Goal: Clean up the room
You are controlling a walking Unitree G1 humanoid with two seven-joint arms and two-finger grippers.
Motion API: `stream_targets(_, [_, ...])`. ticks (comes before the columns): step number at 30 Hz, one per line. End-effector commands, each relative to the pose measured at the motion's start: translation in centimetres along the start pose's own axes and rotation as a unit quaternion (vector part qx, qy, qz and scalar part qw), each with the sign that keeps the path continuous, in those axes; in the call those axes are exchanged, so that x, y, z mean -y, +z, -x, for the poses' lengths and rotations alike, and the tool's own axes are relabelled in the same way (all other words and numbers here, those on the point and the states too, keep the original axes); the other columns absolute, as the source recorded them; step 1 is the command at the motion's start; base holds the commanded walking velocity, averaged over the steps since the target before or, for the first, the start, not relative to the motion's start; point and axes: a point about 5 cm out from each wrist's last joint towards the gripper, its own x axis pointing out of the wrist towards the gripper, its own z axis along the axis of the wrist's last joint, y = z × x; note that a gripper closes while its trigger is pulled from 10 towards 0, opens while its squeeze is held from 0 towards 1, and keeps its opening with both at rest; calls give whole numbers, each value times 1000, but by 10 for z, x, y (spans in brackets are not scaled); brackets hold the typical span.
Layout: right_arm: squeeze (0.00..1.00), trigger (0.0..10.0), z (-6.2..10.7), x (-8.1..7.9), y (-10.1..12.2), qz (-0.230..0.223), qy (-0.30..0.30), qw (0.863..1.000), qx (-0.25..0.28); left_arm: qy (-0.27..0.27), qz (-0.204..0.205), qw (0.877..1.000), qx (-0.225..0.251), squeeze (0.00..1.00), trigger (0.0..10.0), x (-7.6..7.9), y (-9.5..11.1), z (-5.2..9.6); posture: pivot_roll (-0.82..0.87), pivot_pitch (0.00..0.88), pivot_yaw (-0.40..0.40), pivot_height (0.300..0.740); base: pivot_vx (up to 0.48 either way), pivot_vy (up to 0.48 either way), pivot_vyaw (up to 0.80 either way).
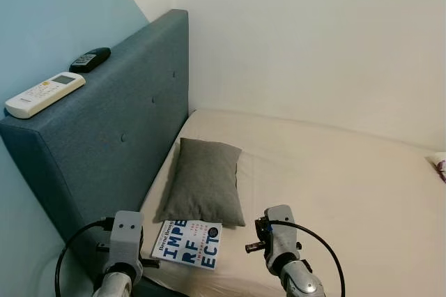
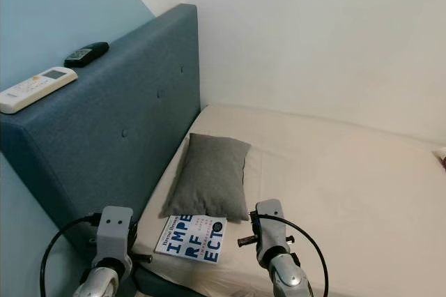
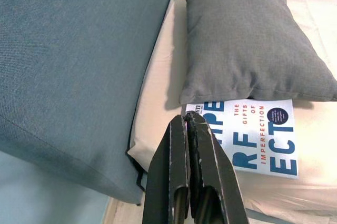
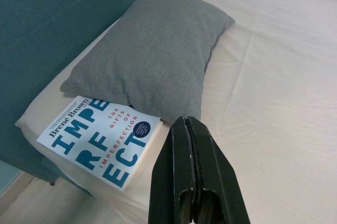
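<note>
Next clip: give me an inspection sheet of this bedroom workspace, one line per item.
Surface: bed with a cream sheet, lightly wrinkled.
Job's things: book lies face up at the bed's near corner, one end tucked under the grey pillow.
Clutter: white remote and black remote on top of the blue headboard; a small item at the bed's right edge, unclear.
Grippers: left claw and right claw both shut, empty, above the near bed edge.
Cables: black loops at both wrists.
Surroundings: plain walls.
</note>
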Motion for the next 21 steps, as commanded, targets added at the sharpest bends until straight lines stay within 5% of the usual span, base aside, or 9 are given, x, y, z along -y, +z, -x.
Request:
stream_targets(1, [0,10000,4,4,-5,-6,-9,1000,-6,-8,-5,1000,-9,0,10000,2,-5,2,-10,63,-90,740,0,0,0])
stream_targets(21, [0,10000,3,1,-4,-9,-5,1000,-3,-13,-10,1000,-6,0,10000,2,-6,3,-7,60,-89,740,0,0,0])
